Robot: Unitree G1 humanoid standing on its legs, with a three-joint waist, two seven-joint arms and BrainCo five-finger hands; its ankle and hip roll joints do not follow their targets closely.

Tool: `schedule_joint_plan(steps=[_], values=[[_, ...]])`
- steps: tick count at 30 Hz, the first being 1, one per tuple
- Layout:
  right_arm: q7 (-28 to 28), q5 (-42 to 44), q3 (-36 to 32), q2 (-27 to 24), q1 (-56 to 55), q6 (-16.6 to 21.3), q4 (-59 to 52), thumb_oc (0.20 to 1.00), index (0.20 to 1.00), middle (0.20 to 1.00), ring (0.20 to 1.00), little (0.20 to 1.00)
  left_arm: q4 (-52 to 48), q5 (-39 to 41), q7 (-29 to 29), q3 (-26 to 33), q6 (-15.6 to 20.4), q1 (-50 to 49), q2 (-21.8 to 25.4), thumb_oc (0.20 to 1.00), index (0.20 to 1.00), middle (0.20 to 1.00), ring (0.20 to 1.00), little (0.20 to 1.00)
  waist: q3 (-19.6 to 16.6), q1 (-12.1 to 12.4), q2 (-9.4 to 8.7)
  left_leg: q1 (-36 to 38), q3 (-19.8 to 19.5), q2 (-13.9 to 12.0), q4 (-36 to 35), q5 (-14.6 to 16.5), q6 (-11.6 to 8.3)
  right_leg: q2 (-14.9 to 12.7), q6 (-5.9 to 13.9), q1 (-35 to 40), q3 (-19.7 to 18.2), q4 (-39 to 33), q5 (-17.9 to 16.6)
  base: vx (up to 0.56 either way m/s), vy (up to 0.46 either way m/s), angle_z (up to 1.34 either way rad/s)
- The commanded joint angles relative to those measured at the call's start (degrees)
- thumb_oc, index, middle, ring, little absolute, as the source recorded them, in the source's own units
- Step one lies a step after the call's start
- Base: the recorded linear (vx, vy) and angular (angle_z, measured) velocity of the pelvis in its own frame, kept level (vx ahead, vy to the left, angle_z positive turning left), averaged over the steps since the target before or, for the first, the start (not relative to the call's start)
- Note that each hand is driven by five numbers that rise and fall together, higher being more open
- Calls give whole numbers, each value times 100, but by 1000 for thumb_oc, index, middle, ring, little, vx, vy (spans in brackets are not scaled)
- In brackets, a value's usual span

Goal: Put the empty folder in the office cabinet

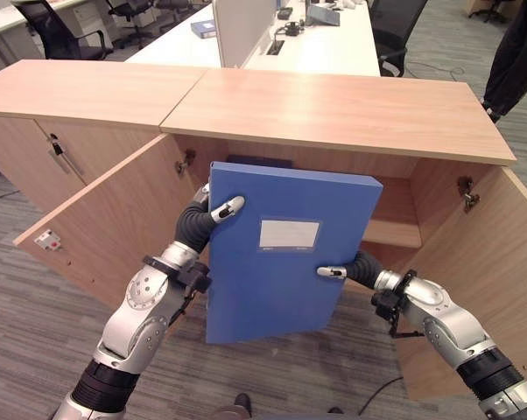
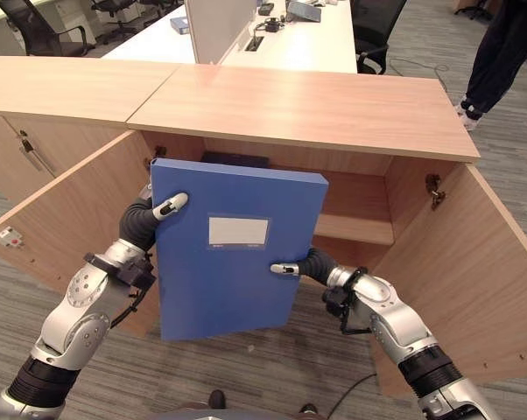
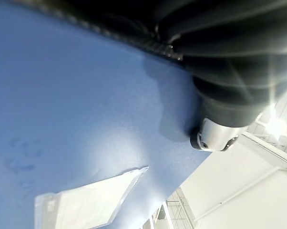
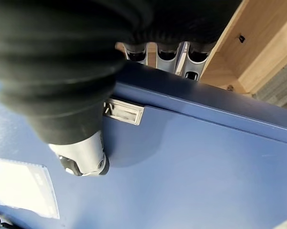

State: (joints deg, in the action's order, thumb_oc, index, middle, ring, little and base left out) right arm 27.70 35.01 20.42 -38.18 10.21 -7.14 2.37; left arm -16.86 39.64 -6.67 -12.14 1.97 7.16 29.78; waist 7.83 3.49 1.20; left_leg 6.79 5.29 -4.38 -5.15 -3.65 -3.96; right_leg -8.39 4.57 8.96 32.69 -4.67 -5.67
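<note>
I hold a blue box folder [image 1: 281,262] with a pale label pocket [image 1: 289,234] upright in front of the open wooden cabinet [image 1: 333,109]. My left hand [image 1: 213,213] grips its left edge near the top, thumb [image 1: 227,208] on the front face. My right hand [image 1: 347,270] grips its right edge lower down, thumb [image 2: 285,269] on the front and fingers [image 4: 168,56] behind the spine. The folder [image 4: 196,157] hides most of the cabinet's lower compartment. A dark folder [image 1: 259,161] lies inside behind it.
Both cabinet doors stand wide open, the left door [image 1: 106,223] and the right door [image 1: 500,280]. An inner shelf [image 1: 395,223] shows at the right. A shut cabinet [image 1: 36,131] adjoins on the left. A person [image 1: 517,52] stands at the far right, past the desk [image 1: 272,39].
</note>
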Motion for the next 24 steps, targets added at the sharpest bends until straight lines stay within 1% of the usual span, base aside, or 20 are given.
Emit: schedule_joint_plan(steps=[1,5,12,16,17,19,20,22,23,24], values=[[357,320,588,315,856,101,-184,200,200,200,200,200,-328,561,-693,-690,247,671,-348,200,200,200,200,200,-189,-23,-152,-65,231,-73,15,365,-271,-269,472,146,-396,387,637,0,0,0],[388,353,499,453,754,68,-159,200,200,200,200,200,-325,592,-700,-639,238,581,-458,200,200,200,200,200,-177,-31,-162,-70,218,-82,15,353,-275,-241,459,128,-406,407,661,9,-15,-2],[203,389,132,780,409,88,-208,200,200,200,200,200,-285,661,-601,-539,186,393,-654,200,200,200,200,200,-182,-43,-161,-77,161,-96,15,346,-281,-198,419,150,-414,404,711,9,-14,0],[22,556,-146,1088,102,126,-265,200,200,200,200,200,-245,764,-543,-395,94,90,-757,200,200,200,200,200,-186,-52,-135,-75,146,-131,15,334,-293,-152,384,161,-411,383,749,29,-49,2],[-79,689,-271,1274,-44,154,-257,200,200,200,200,200,-236,796,-516,-282,59,-95,-804,200,200,200,200,200,-186,-56,-113,-56,161,-152,15,336,-301,-132,372,172,-416,378,768,41,-67,1],[-135,775,-376,1408,-174,193,-285,200,200,200,200,200,-225,805,-506,-156,32,-287,-833,200,200,200,200,200,-183,-62,-95,-24,196,-183,15,338,-309,-111,361,171,-424,383,790,42,-61,0],[-154,799,-434,1466,-284,185,-307,200,200,200,200,200,-208,791,-477,-70,19,-432,-859,1000,1000,1000,1000,1000,-190,-62,-86,-3,219,-201,15,338,-317,-97,355,171,-431,386,804,33,-52,-2],[-219,831,-565,1555,-408,223,-315,200,200,200,200,200,-123,615,-380,127,35,-593,-889,1000,1000,1000,1000,1000,-187,-62,-73,9,248,-236,15,324,-336,-77,340,177,-431,384,832,28,-59,-3],[-253,807,-656,1594,-485,247,-282,200,200,200,200,200,-54,391,-350,265,81,-685,-908,1000,1000,1000,1000,1000,-191,-60,-63,24,259,-253,15,317,-348,-63,329,185,-438,378,853,23,-42,-3],[-253,805,-652,1595,-493,247,-285,200,200,200,200,200,-56,381,-350,264,83,-695,-911,1000,1000,1000,1000,1000,-195,-59,-62,28,262,-256,15,318,-351,-60,327,187,-441,377,854,49,-68,-5]])
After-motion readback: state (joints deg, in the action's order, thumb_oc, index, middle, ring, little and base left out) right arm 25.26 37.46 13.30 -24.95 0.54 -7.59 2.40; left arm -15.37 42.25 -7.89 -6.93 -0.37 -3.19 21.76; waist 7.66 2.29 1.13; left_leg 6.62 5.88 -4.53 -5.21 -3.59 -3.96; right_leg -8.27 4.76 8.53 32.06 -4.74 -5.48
